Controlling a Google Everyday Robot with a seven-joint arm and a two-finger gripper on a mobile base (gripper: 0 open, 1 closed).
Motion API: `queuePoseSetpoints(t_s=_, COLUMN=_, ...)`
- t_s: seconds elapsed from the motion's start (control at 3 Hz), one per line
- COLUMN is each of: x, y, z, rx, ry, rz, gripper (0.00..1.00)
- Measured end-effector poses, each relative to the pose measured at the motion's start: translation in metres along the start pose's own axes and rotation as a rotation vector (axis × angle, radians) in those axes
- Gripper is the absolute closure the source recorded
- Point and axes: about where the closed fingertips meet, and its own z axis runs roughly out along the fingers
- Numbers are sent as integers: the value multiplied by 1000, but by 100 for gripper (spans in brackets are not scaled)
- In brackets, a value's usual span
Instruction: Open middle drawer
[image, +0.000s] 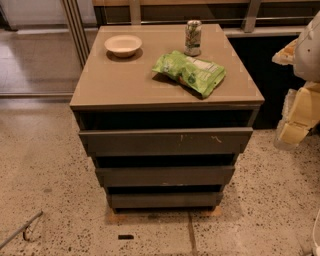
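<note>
Camera view: the middle drawer (165, 176) sits in the front of a low cabinet (125, 82), between the scratched top drawer (165, 141) and the bottom drawer (162, 200). It is a long flat grey-brown board, matte, with no handle and a dark gap above it. It looks stiff and smooth, probably light on its runners. The likely hold is the upper edge, hooked from that gap near the middle so it pulls straight. The gripper (295, 120) hangs at the right edge, well apart from the cabinet. It is pale cream and blocky; I cannot tell whether it is open or closed, or holding anything. On top stand a shallow bowl (123, 45), a can (193, 37) and a crinkled green bag (190, 73).
</note>
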Motion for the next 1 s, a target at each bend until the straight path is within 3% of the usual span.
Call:
queuePoseSetpoints(t_s=0.67, x=1, y=4, z=11, rx=1, ry=-11, rz=3, gripper=0)
queuePoseSetpoints(t_s=1.0, x=3, y=16, z=46, rx=-20, ry=-29, rz=-1, gripper=0)
